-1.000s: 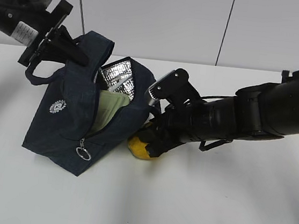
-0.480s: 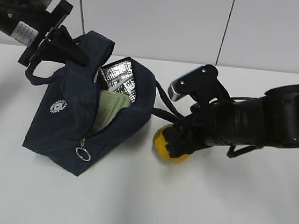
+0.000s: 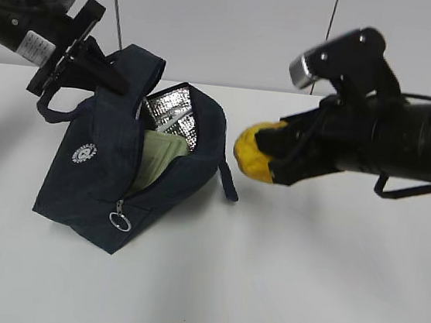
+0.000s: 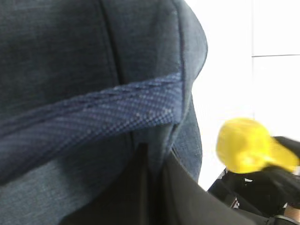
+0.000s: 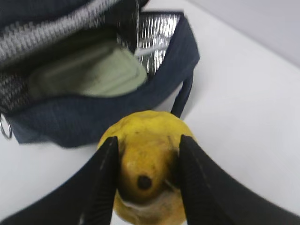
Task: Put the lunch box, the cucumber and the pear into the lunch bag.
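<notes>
1. since a second ago, right end effector [image 3: 267, 156] has lifted the pear [image 3: 253, 156] off the tabletop [image 3: 303, 281], clamped on it beside the lunch bag [image 3: 111, 189].
2. left end effector [image 3: 105, 71], closed on the bag's rim, holds the mouth open; lunch box [image 3: 157, 163] inside.
3. carry the pear over the rim, release low.

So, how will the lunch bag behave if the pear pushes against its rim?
The lunch bag looks like soft fabric, so its rim would probably fold in. The left gripper holding the rim likely keeps it open. The lunch box inside may steady it.
</notes>
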